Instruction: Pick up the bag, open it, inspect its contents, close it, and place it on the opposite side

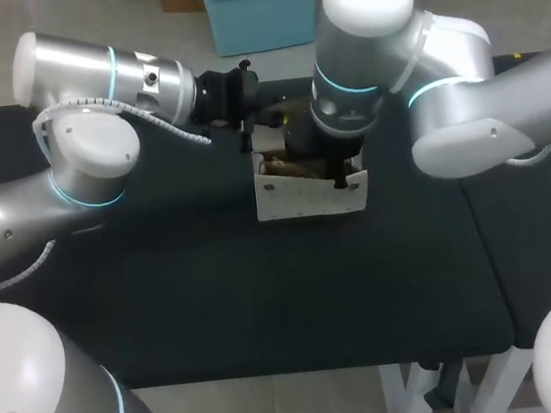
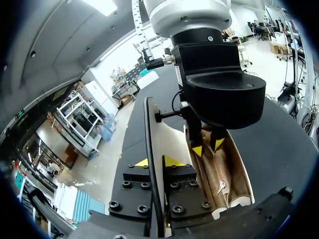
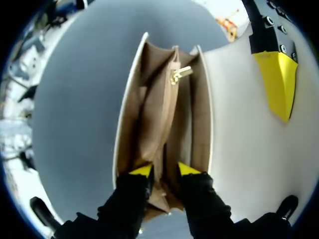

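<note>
Black table (image 1: 217, 301) runs across the head view, and the white bag (image 1: 309, 198) stands upright on it near the middle of the far side, mouth up and open, its tan lining showing. The left arm comes in from the left to the bag's back left corner. The right arm comes in from the right and points straight down into the opening. In the right wrist view the right gripper (image 3: 164, 170) is inside the bag, its two yellow tips only a little apart. They press from both sides on the tan middle divider (image 3: 159, 114), which fills the gap between them. A small gold zip pull (image 3: 180, 73) sits at the far end of that divider, with an open compartment on each side of it. The bag's white flap (image 3: 239, 139) lies folded back beside the opening, and one yellow finger (image 3: 279, 84) of the left arm rests against it. In the left wrist view the left gripper (image 2: 158, 161) has its tips close together with the flap's edge running between them, so it appears clamped on the flap. The right gripper stands just ahead of it, down in the bag's mouth.
</note>
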{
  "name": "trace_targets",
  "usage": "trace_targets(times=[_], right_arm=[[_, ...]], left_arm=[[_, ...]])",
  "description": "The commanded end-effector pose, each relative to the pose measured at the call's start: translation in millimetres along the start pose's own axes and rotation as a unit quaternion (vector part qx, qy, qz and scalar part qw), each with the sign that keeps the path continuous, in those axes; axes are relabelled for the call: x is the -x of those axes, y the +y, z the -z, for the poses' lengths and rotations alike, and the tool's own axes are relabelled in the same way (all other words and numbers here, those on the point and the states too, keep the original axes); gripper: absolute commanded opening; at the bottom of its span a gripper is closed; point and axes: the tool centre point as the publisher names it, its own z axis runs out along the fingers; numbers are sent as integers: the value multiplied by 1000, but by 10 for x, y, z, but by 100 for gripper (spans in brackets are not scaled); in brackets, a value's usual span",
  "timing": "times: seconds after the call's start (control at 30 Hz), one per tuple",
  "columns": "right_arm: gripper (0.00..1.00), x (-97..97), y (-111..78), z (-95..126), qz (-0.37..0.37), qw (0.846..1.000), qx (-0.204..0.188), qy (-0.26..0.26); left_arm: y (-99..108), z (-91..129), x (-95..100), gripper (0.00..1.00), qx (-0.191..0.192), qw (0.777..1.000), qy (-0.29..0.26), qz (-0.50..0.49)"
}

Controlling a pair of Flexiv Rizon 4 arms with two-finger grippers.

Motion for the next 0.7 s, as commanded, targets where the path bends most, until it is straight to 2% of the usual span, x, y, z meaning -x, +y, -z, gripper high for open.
trace_targets(times=[0.03, 0.7], right_arm=[[100, -49, 28, -107, -1, 1000, -2, 3], [100, -87, 28, -130, -8, 1000, 2, 8]], left_arm=[[12, -6, -17, 0, -4, 1000, -3, -3], [11, 13, -48, 0, -8, 1000, 1, -15]])
